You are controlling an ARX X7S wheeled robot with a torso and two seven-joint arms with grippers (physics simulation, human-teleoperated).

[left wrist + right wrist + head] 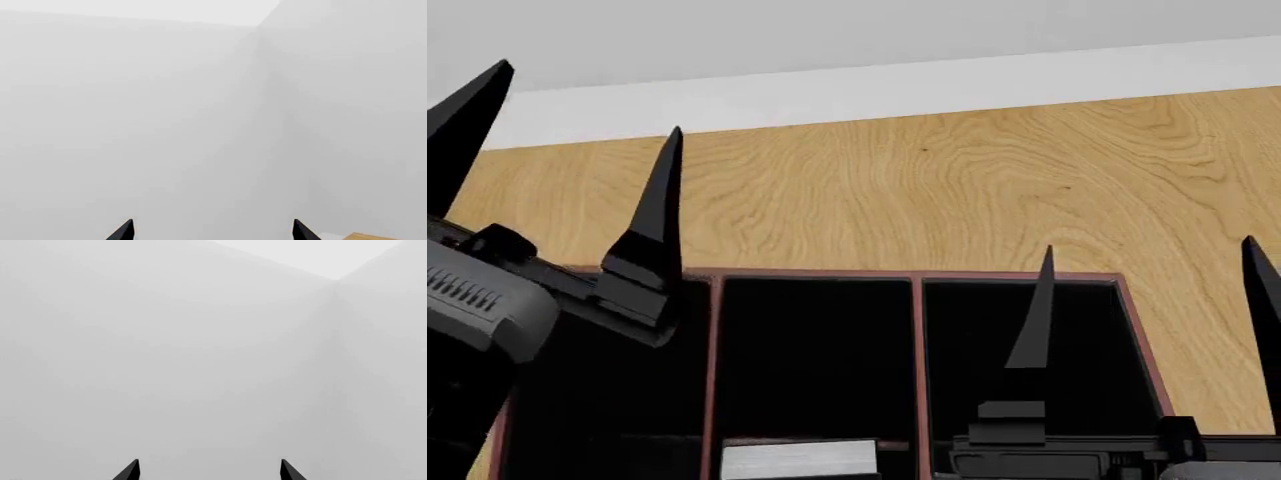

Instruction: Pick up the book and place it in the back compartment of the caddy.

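The caddy (pixel 918 330) is a dark-red box with black cells and thin red dividers, low in the head view on the wooden table (pixel 961 190). A white-grey slab (pixel 798 460) like page edges shows at the bottom edge, just nearer than a cross divider; I cannot tell for sure that it is the book. My left gripper (pixel 587 98) is open and empty, fingers pointing up over the caddy's left side. My right gripper (pixel 1149 245) is open and empty over the caddy's right side. Both wrist views show only spread fingertips, the left gripper (pixel 213 221) and the right gripper (pixel 209 461), against white walls.
Bare wood lies behind the caddy up to the table's far edge, with a white wall (pixel 827 40) beyond. A corner of the wooden table (pixel 370 236) shows in the left wrist view. No mug is in view.
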